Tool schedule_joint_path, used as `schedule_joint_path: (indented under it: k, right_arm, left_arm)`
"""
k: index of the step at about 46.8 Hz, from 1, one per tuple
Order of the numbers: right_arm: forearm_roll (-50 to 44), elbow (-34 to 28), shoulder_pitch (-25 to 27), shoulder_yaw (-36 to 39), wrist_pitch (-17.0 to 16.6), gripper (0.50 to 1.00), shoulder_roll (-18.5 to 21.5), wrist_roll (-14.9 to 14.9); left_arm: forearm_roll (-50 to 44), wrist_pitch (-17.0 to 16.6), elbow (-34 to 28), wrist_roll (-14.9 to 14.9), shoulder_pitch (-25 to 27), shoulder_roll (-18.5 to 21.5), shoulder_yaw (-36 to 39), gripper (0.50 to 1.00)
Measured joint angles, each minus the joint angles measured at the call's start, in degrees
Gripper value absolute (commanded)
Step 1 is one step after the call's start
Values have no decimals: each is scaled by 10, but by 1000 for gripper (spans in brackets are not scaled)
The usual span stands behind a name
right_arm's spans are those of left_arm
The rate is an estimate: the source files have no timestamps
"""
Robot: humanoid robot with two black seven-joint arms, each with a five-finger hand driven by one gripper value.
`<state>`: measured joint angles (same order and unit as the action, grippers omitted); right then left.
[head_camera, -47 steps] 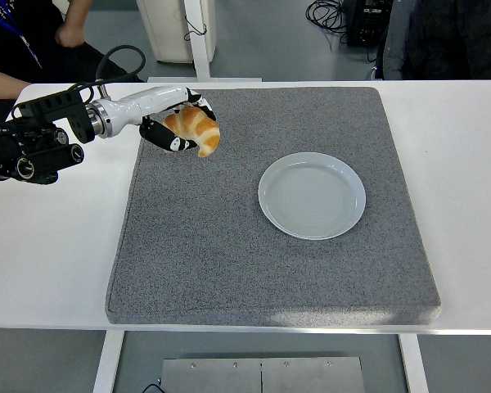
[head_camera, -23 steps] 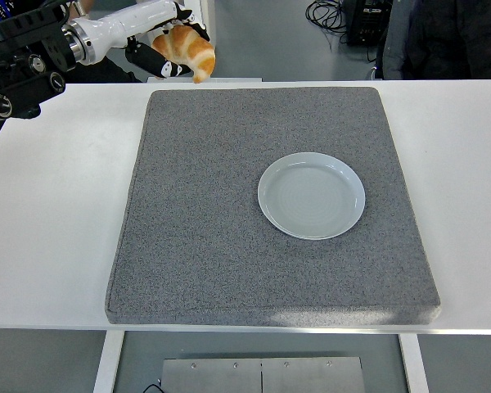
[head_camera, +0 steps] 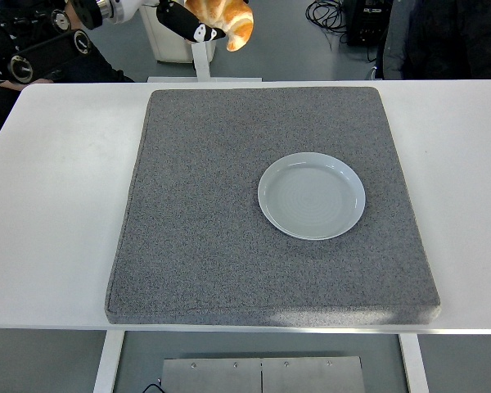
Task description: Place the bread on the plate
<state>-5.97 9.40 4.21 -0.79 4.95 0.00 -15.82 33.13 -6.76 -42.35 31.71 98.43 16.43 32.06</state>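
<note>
Golden, crescent-shaped bread (head_camera: 227,16) at top centre-left of frame, clasped in curled black fingers of left hand (head_camera: 198,20), long axis slanting, tip pointing down-right. Smooth round pale plate (head_camera: 312,196) centre-right on coarse grey mat (head_camera: 196,237).

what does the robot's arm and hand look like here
Only the left arm shows, at the top left: bulky black housing with round metal fittings, then a white forearm section. The left hand has black fingers with small white markings. No right arm is visible.
</note>
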Motion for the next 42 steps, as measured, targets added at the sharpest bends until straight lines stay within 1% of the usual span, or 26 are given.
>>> schedule_joint_path:
  k: [19,23,27,35,42]
  right_arm:
    - [0,0,0,0,1,1000,0,0]
    - [0,0,0,0,0,1000,0,0]
    - [0,0,0,0,0,1000,0,0]
    - [0,0,0,0,0,1000,0,0]
    - [0,0,0,0,0,1000,0,0]
  left_arm:
    - [0,-5,2,-2,-6,-102,1,500]
    - [0,-6,17,-1,-10,-128,1,500]
    - [0,-6,43,0,-27,-159,1,500]
    - [0,-6,100,4,-66,-164,1,500]
    - [0,-11,123,6,-99,-164,-2,500]
